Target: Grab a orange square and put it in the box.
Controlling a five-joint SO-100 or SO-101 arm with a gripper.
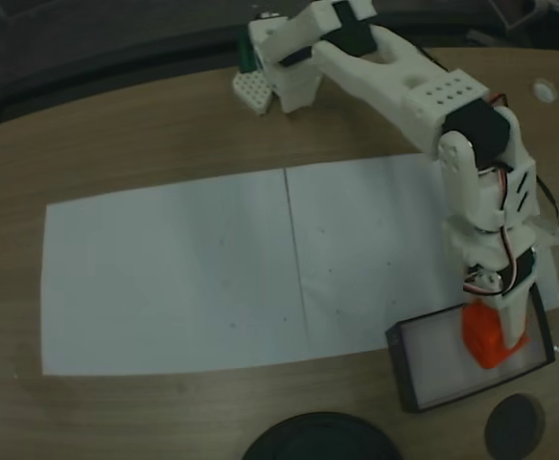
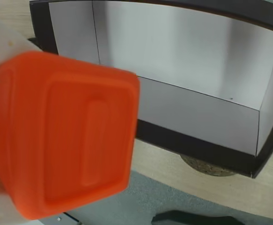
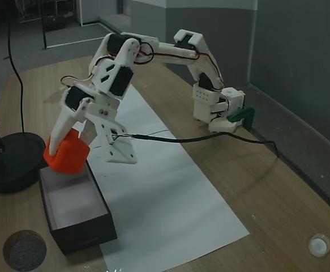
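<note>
The cube point(image 2: 63, 136) looks like a light, stiff plastic piece with rounded edges and a smooth skin, so I judge it can slip if the grip is weak. It does not look fragile. The best hold is across two flat opposite sides, away from the rounded corners and from the raised bar on its face, and this seems to be the hold now.

The gripper point(image 3: 68, 148) is closed on the cube: in a fixed view a white finger point(image 3: 59, 133) lies along one side of it, and the other finger is on the far side, partly hidden. The cube sits between the jaws at their tips and sticks out a little below them. In the wrist view it is very close, with the bar face toward the camera.

The cube hangs over the box point(image 3: 99, 201), at the end nearest the arm, and I cannot tell if it touches the floor. In the other fixed view the cube point(image 1: 485, 337) is inside the outline of the box point(image 1: 406, 369), toward its right part. Beyond the jaws, the white floor is free.
</note>
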